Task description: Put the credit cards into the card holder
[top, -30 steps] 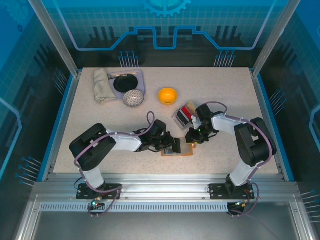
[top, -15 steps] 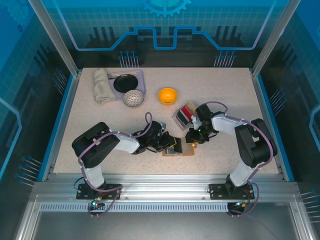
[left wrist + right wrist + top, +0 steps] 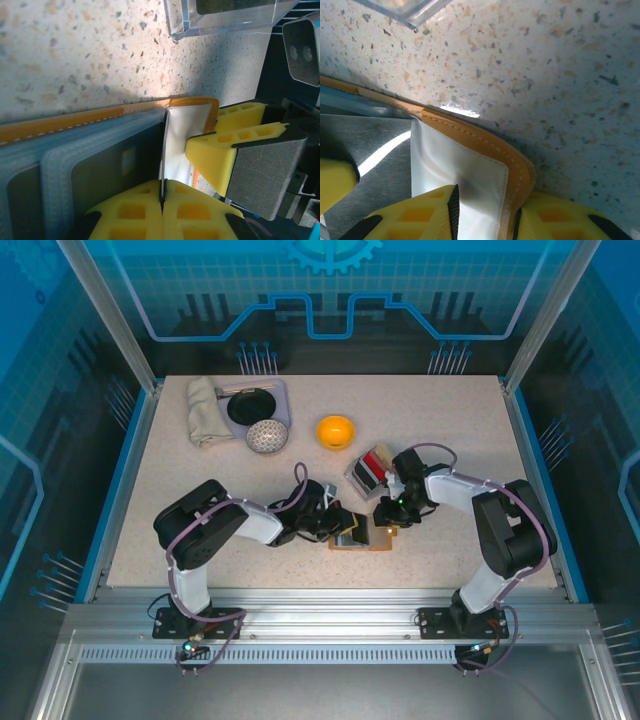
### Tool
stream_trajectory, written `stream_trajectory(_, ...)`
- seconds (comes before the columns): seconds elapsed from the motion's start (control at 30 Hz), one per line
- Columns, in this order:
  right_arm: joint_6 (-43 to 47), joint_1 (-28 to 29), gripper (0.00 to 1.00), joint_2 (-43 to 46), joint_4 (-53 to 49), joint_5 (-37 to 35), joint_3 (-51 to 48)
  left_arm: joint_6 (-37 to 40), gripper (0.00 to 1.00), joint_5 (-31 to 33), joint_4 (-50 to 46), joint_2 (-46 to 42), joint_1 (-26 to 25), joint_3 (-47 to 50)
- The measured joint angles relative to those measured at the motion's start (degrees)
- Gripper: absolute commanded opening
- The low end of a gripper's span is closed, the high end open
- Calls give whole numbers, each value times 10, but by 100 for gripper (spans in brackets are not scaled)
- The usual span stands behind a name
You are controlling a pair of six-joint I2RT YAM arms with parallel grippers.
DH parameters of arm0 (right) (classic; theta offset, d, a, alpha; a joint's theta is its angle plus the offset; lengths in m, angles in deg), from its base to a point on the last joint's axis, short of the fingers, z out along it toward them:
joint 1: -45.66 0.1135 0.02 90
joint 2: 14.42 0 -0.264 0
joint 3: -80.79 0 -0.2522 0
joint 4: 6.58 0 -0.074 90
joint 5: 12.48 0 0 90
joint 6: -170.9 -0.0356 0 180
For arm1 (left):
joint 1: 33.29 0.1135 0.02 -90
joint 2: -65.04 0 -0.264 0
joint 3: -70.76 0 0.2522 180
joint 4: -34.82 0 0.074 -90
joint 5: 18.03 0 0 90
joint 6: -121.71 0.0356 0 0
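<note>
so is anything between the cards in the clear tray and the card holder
Partly: the right gripper stands at the corner of the card holder nearest the tray, fingers straddling its edge. Beside it, bare table runs from tray to holder.

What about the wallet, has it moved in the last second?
Yes, slightly. In the top view the wallet has slid a little to the right, judged against the bowl, which has stayed put.
</note>
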Motion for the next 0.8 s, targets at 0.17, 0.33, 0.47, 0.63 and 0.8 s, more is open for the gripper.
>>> stream_trajectory(0.17,-8,-1,22,2,-7,-16,0,42,2,2,-111,1,0,-54)
stream_trajectory(0.33,-11,-4,21,3,-10,-20,0,54,3,3,-153,7,0,-79)
stream_trajectory(0.47,-16,-4,14,3,-11,-22,0,62,3,4,-187,8,0,-94)
stream_trajectory(0.63,-19,-5,11,7,-14,-23,1,80,16,16,-229,6,-4,-113)
stream_trajectory(0.8,-19,-5,11,7,-13,-21,1,99,21,37,-259,1,-18,-126)
